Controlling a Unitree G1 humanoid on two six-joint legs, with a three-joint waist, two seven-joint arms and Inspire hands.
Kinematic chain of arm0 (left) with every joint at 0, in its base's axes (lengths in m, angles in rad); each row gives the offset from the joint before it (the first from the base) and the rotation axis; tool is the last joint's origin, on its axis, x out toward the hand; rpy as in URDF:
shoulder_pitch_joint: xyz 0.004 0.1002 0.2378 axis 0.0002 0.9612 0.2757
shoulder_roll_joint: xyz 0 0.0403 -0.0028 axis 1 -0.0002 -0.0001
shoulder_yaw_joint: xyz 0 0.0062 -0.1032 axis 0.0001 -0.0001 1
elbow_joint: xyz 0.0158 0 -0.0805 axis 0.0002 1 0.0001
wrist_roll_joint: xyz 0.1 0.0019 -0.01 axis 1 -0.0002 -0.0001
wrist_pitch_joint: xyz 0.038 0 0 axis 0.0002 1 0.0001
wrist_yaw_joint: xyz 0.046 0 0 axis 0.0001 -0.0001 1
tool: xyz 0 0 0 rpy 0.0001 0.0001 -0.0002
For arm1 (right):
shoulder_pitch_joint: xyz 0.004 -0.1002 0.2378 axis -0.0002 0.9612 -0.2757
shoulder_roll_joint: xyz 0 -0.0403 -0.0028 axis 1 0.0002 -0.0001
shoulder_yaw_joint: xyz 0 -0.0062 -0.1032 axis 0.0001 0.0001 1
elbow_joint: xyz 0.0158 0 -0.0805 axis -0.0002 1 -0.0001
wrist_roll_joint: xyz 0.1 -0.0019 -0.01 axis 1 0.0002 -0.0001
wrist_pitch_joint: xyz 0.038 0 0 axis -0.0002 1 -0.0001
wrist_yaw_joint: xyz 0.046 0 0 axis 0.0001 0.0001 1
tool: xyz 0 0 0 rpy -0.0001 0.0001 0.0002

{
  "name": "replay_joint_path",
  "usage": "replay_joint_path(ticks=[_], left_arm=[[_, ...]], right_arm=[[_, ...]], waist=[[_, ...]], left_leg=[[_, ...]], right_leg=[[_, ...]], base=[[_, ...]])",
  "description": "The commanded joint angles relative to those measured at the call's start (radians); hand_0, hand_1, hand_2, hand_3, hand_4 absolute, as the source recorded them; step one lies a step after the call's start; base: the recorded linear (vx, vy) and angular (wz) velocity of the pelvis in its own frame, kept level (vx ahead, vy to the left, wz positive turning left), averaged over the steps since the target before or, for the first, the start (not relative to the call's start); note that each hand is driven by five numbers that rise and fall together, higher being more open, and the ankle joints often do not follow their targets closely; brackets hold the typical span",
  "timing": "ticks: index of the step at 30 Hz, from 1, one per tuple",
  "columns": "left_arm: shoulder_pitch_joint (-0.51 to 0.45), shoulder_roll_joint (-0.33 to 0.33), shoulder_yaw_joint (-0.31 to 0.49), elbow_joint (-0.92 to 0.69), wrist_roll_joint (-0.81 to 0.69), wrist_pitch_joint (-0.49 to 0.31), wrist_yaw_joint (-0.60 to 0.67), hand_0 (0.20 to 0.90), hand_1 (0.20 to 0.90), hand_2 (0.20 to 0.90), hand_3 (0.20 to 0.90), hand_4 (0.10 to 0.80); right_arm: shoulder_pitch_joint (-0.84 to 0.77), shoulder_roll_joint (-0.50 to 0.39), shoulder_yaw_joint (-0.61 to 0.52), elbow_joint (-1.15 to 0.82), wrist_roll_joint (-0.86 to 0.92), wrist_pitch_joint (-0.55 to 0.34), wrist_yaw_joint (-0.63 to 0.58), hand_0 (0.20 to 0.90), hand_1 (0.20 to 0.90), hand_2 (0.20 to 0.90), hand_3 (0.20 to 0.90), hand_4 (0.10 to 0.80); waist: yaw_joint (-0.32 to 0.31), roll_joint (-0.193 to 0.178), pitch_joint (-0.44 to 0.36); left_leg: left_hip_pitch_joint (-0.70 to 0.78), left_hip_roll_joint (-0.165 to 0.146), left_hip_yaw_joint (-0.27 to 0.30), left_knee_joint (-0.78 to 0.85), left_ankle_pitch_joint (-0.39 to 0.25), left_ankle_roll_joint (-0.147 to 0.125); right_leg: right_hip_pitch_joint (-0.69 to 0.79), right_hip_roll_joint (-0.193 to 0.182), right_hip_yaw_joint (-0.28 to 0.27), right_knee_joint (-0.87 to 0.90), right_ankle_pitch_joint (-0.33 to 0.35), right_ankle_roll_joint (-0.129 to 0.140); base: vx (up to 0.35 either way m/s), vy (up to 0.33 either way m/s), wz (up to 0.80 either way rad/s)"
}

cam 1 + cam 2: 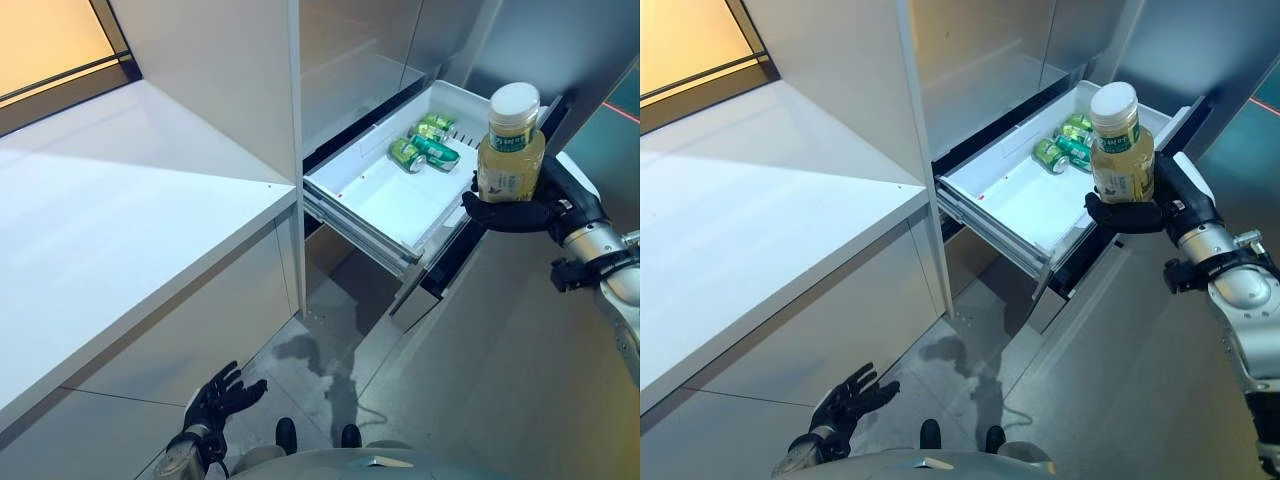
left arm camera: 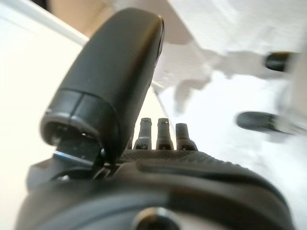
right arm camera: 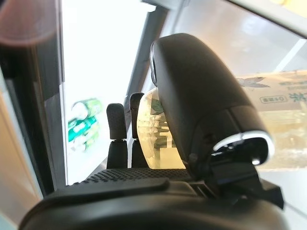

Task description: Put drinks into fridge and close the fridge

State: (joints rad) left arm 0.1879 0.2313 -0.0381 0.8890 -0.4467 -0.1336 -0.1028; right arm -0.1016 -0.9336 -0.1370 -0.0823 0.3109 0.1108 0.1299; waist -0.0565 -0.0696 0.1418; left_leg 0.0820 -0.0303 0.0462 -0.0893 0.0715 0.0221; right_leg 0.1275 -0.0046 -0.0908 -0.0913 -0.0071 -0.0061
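My right hand [image 1: 520, 212] is shut on a bottle of pale yellow drink [image 1: 511, 150] with a cream cap, held upright just right of the open white fridge drawer [image 1: 372, 196]. The bottle shows against the thumb in the right wrist view [image 3: 268, 120]. Several green cans [image 1: 425, 147] lie at the drawer's far end; its near part is bare. My left hand [image 1: 222, 398] hangs low near the floor at lower left, fingers spread open and holding nothing.
A white counter [image 1: 120, 230] runs along the left, with a tall white panel [image 1: 225, 80] beside the fridge opening. The drawer's dark front [image 1: 455, 255] juts out over the grey floor [image 1: 480, 380].
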Motion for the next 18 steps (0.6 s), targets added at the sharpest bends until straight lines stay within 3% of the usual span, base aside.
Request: replay_joint_path(ticks=[1, 11, 18], left_arm=[[-0.031, 0.046, -0.05, 0.093, 0.064, -0.048, 0.005, 0.9, 0.9, 0.9, 0.9, 0.8], [0.002, 0.083, -0.05, 0.155, 0.093, -0.014, 0.012, 0.9, 0.9, 0.9, 0.9, 0.8], [0.027, 0.103, -0.036, 0.185, 0.09, -0.001, 0.005, 0.9, 0.9, 0.9, 0.9, 0.8]], right_arm=[[-0.336, -0.122, -0.008, 0.073, 0.003, -0.12, -0.045, 0.3, 0.3, 0.3, 0.2, 0.1], [-0.655, -0.209, 0.24, 0.338, 0.047, -0.089, 0.071, 0.3, 0.3, 0.3, 0.2, 0.1], [-0.81, -0.18, 0.396, 0.504, 0.075, -0.032, 0.149, 0.3, 0.3, 0.3, 0.2, 0.1]], waist=[[0.061, -0.034, -0.092], [0.126, -0.07, -0.087], [0.171, -0.081, -0.075]], left_leg=[[0.033, -0.014, 0.013, 0.002, -0.132, -0.012], [0.031, -0.005, -0.004, 0.002, -0.13, -0.019], [0.02, -0.002, -0.02, 0.002, -0.121, -0.022]], right_leg=[[-0.04, -0.012, -0.02, 0.014, 0.028, 0.094], [-0.022, -0.007, -0.053, 0.004, 0.022, 0.091], [-0.02, -0.009, -0.073, 0.004, 0.018, 0.087]], base=[[0.062, -0.043, 0.0], [0.063, -0.036, 0.05], [0.056, -0.022, 0.11]])
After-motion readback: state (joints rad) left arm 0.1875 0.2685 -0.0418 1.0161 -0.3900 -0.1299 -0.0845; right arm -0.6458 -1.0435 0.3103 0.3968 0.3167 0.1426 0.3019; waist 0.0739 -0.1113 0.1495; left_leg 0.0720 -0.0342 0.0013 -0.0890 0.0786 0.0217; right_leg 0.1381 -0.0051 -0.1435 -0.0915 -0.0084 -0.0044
